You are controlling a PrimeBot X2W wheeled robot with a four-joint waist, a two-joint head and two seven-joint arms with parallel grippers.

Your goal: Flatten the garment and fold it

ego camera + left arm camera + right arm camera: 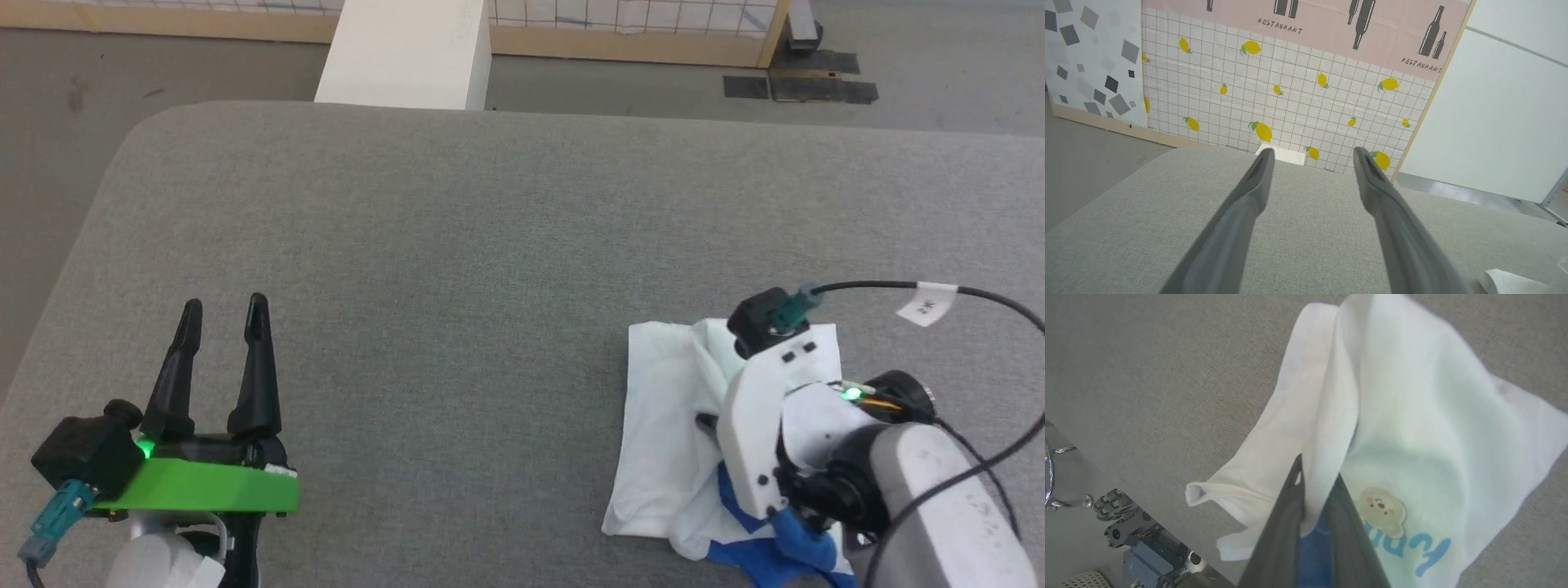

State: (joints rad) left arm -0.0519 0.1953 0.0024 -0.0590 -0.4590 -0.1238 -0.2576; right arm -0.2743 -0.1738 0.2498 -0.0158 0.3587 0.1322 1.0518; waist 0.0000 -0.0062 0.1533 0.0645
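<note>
Right arm angled steeply down at near right, right pincer (pixel 1318 469) clenched on a white fold of the T-shirt (pixel 661 425), which lies rumpled and half-folded on the grey counter (pixel 490 245) under it; left arm low at near left, left pincer (pixel 224 314) released, fingers pointing forward, well apart from the T-shirt.

Thin soft cloth garment (pixel 661 425) on matt, coarse-woven table (pixel 457 245).
</note>
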